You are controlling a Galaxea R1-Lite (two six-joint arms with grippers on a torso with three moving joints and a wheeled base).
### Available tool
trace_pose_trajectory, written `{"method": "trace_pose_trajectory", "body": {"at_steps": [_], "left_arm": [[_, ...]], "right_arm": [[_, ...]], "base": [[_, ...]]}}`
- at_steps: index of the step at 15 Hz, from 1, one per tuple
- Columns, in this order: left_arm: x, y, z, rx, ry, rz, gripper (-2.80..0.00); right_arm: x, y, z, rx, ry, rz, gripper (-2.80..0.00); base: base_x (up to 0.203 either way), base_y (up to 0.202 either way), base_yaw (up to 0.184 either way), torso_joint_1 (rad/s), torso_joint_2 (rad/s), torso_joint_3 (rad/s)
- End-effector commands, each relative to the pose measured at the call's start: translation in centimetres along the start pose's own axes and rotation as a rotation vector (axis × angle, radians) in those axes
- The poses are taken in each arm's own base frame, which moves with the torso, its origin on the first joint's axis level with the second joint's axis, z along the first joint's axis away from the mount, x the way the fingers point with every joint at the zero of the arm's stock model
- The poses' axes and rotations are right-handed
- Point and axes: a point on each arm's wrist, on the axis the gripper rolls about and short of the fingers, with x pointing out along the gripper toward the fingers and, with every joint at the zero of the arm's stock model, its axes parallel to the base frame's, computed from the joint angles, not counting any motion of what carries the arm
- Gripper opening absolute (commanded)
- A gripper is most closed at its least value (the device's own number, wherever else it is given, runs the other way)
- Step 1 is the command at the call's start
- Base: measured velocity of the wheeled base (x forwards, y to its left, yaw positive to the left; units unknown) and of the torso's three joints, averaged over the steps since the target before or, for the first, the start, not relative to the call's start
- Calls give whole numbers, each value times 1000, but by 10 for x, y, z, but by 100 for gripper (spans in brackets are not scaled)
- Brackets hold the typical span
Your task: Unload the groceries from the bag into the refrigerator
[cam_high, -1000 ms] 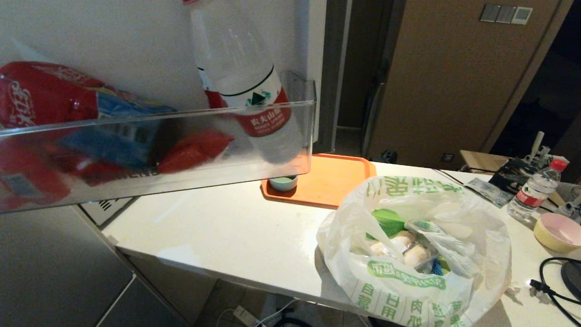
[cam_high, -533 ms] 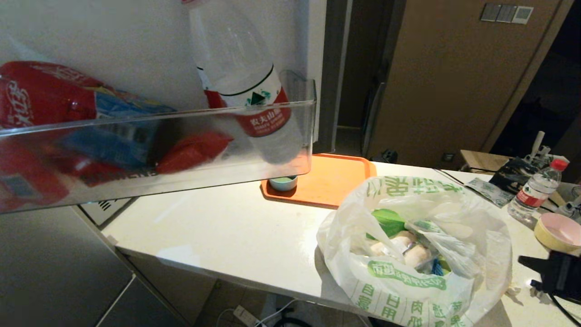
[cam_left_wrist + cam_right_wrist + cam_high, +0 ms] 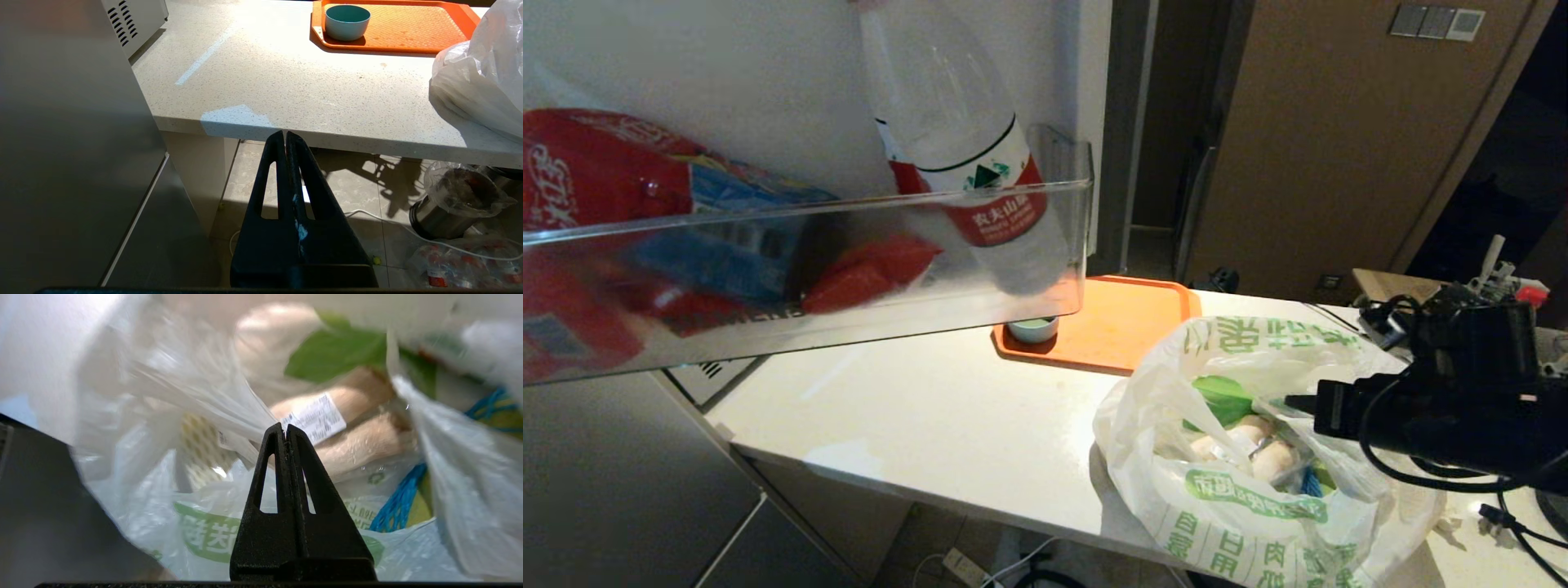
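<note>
The bag (image 3: 1258,506), white crinkly plastic with green characters, stands open on the white counter (image 3: 931,416). Inside lie the groceries: pale beige lumps (image 3: 1262,453) and a green pack (image 3: 1221,400). My right gripper (image 3: 1292,402) reaches in from the right, level with the bag's mouth, shut and empty. In the right wrist view the right gripper (image 3: 285,428) points at wrapped beige lumps (image 3: 363,445) with a white label, beside blue netting (image 3: 402,494). The refrigerator (image 3: 61,143) stands at the left with its door shelf (image 3: 809,269) open. My left gripper (image 3: 284,134) hangs shut below the counter edge.
The clear door shelf holds a water bottle with a red label (image 3: 980,163) and red packs (image 3: 596,180). An orange tray (image 3: 1127,327) with a teal cup (image 3: 1032,329) sits behind the bag. A vented silver box (image 3: 130,20) stands by the fridge. A black cable (image 3: 1511,523) lies at the right.
My right arm has come in from the lower right and now stretches over the bag's mouth, hiding the small bottle and bowl behind it. Nothing else moved.
</note>
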Motion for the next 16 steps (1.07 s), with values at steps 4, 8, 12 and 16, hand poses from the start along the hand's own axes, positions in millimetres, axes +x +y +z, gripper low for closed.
{"method": "trace_pose_trajectory", "body": {"at_steps": [4, 8, 12, 16], "left_arm": [[0, 0, 0, 0, 1, 1, -280], [0, 0, 0, 0, 1, 1, -280], [0, 0, 0, 0, 1, 1, -280], [0, 0, 0, 0, 1, -1, -280]], "right_arm": [[31, -8, -6, 25, 65, -46, -280], [63, -18, -3, 88, 94, -82, -280], [96, -21, 10, 129, 79, -79, -280], [119, -29, 4, 147, 126, -93, -280]], "base": [[0, 0, 0, 0, 0, 0], [0, 0, 0, 0, 0, 0], [0, 0, 0, 0, 0, 0], [0, 0, 0, 0, 0, 0]]}}
